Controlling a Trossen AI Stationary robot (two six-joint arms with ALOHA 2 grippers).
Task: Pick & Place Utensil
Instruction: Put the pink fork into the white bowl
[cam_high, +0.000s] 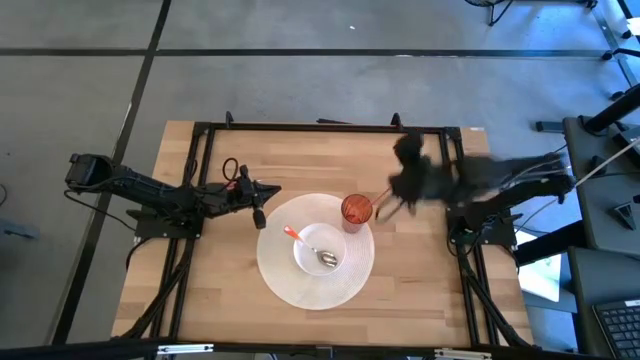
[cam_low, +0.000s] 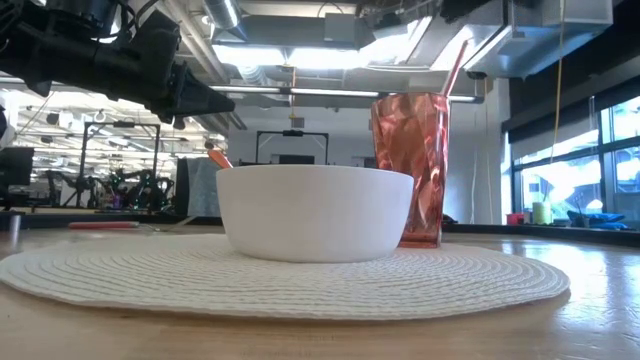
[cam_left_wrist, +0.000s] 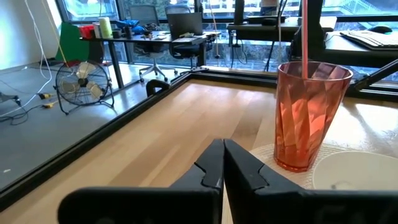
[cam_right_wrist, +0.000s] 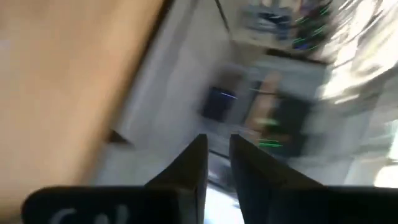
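Observation:
A white bowl (cam_high: 320, 252) stands on a round white placemat (cam_high: 290, 285). A spoon (cam_high: 312, 249) with an orange handle lies in the bowl, its handle leaning on the rim (cam_low: 218, 158). A red tumbler (cam_high: 357, 210) stands upright on the mat's far edge with a pink straw (cam_low: 455, 70) leaning in it. My left gripper (cam_high: 268, 192) hovers shut over the mat's left edge, pointing past the far side of the tumbler (cam_left_wrist: 308, 118). My right gripper (cam_high: 385, 203) is blurred, just right of the tumbler, above the table. Its fingers (cam_right_wrist: 217, 146) stand a narrow gap apart with nothing between them.
A black metal frame (cam_high: 300, 127) runs round the wooden table (cam_high: 420, 290), and both arm bases sit at its left and right sides. Bare wood lies near and far of the mat. Desks, chairs and a fan (cam_left_wrist: 84, 84) stand in the room beyond.

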